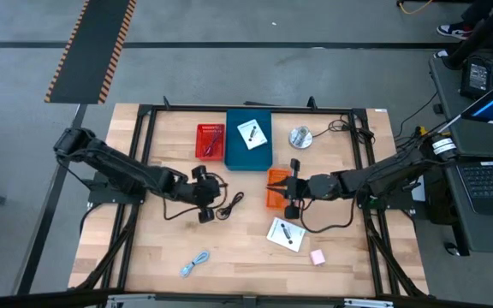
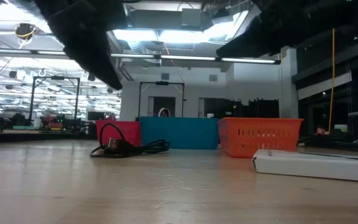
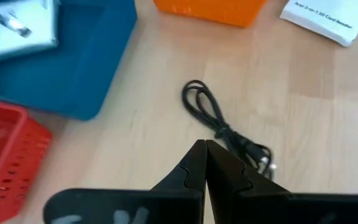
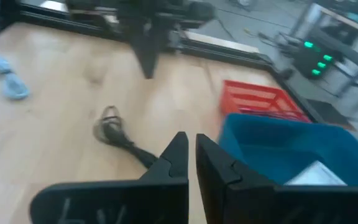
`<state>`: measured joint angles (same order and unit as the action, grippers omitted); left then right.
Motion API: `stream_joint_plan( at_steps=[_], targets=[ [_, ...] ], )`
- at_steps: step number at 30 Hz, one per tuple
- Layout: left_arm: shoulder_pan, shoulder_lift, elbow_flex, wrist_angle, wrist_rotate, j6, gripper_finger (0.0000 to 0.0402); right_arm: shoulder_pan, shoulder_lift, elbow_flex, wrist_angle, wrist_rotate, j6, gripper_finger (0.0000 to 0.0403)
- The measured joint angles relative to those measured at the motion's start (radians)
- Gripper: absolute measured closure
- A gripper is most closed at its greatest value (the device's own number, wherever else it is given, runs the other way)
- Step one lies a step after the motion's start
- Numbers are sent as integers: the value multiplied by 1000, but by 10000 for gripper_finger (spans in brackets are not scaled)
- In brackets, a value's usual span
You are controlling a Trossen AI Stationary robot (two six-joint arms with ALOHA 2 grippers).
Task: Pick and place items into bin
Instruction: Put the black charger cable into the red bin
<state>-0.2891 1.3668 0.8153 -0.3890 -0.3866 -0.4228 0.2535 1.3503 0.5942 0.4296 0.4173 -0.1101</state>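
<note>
The black coiled cable (image 1: 229, 205) (image 3: 219, 121) (image 2: 122, 147) lies flat on the wood. My left gripper (image 1: 216, 197) (image 3: 204, 147) hovers shut just left of it and above it. My right gripper (image 1: 281, 190) (image 4: 190, 138) is over the orange bin (image 1: 276, 190), shut with only a thin slit between its fingers and nothing in them. One white card (image 1: 252, 134) lies in the blue bin (image 1: 248, 156). The other white card (image 1: 286, 233) (image 2: 316, 165) lies on the table. The pink block (image 1: 317, 257) and the light-blue cable (image 1: 195, 263) (image 4: 8, 78) lie near the near edge.
A red bin (image 1: 210, 140) with small things in it stands left of the blue bin. A round silver disc (image 1: 299, 137) sits to the blue bin's right. A black frame borders the table (image 1: 144, 248). Bare wood lies between the black cable and the light-blue cable.
</note>
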Motion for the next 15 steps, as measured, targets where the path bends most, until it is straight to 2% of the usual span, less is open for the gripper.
stream_joint_plan(
  at_steps=[3, 9, 15],
  targets=[
    [13, 29, 76, -97, 40, -28, 400, 0, 1, -11, 18, -28, -5, 391],
    [38, 60, 185, -135, 61, -75, 400, 0, 1, -15, -3, -29, 0, 391],
    [59, 59, 211, -140, 67, -183, 400, 0, 1, -15, -46, -30, 6, 391]
  ],
)
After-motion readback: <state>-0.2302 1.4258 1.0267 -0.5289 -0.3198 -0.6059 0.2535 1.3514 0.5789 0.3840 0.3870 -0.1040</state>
